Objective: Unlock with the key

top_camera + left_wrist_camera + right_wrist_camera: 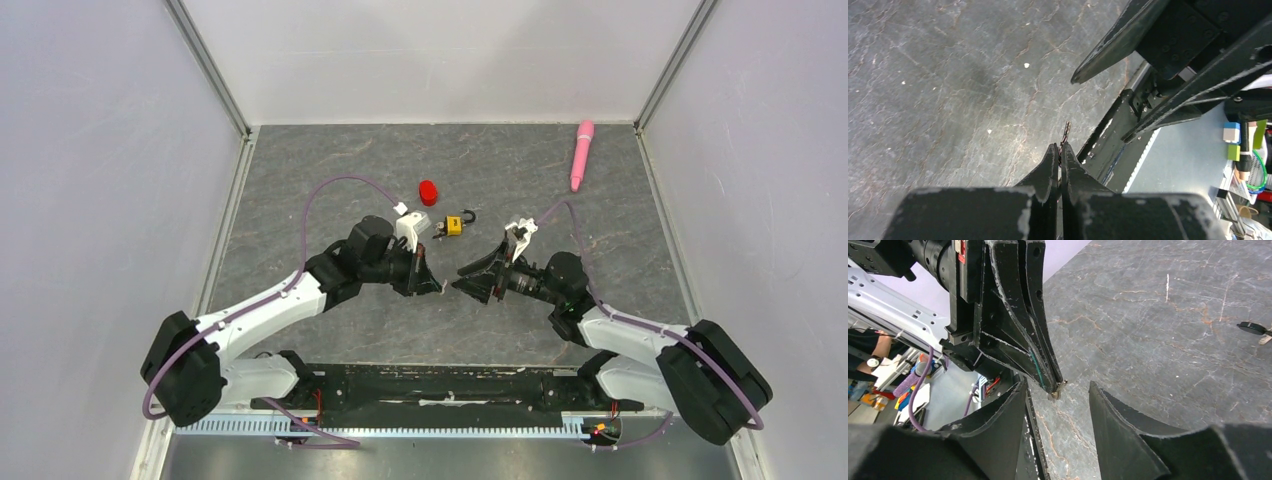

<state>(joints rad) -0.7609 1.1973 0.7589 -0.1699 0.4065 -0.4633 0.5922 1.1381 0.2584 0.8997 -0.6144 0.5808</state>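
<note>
My left gripper (438, 287) is shut on the key (1066, 131), a tiny thin metal piece sticking out past its closed tips (1060, 146). In the right wrist view the key (1054, 395) pokes out below the left fingertips (1050, 375). My right gripper (464, 281) is open and empty. It faces the left gripper tip to tip, just apart, and its jaws (1058, 385) are still just short of the key. The small yellow padlock (454, 225) lies on the table behind both grippers, its shackle to the right.
A red cap (428, 192) lies just behind the padlock. A pink pen (581, 155) lies at the back right near the wall. A small dark flat object (1252, 328) lies on the table at the right of the right wrist view. White walls enclose the grey table (330, 160).
</note>
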